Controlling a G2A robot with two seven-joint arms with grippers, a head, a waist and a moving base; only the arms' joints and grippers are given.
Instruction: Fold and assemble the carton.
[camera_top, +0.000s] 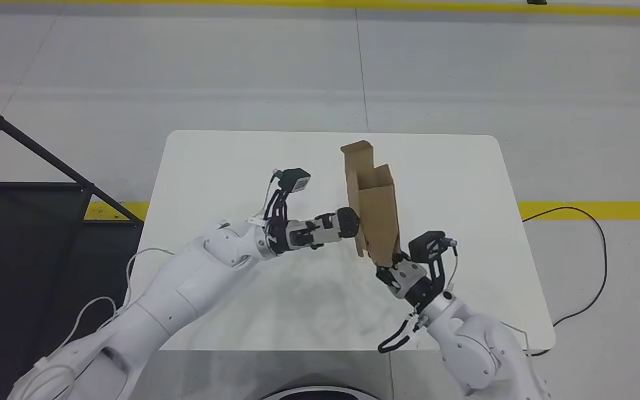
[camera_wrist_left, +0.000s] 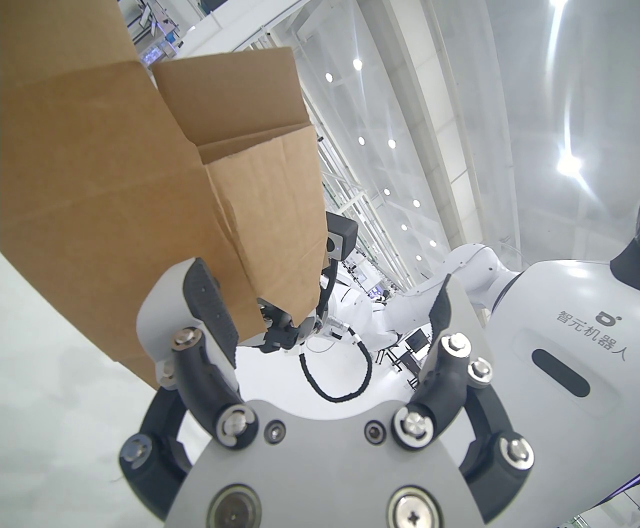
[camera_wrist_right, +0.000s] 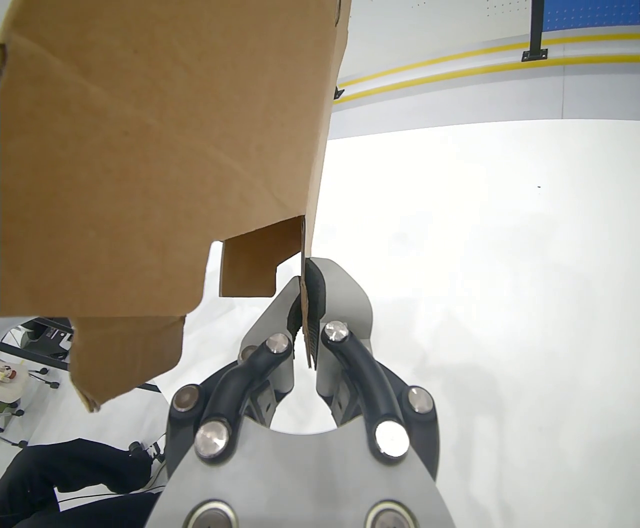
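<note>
Two grippers: we see both at the carton (camera_top: 375, 205), upright over the table's (camera_top: 200, 170) middle.
Left gripper (camera_wrist_left: 325, 290): jaws spread, beside the carton's side.
Right gripper (camera_wrist_right: 305, 292): jaws pinching its lower edge.

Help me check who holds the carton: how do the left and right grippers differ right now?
The left gripper has its jaws wide open; the right gripper has them shut. The left gripper clamps nothing, one jaw beside a broad face of the carton; the right gripper pinches a thin carton edge. Both are close to the carton.
</note>
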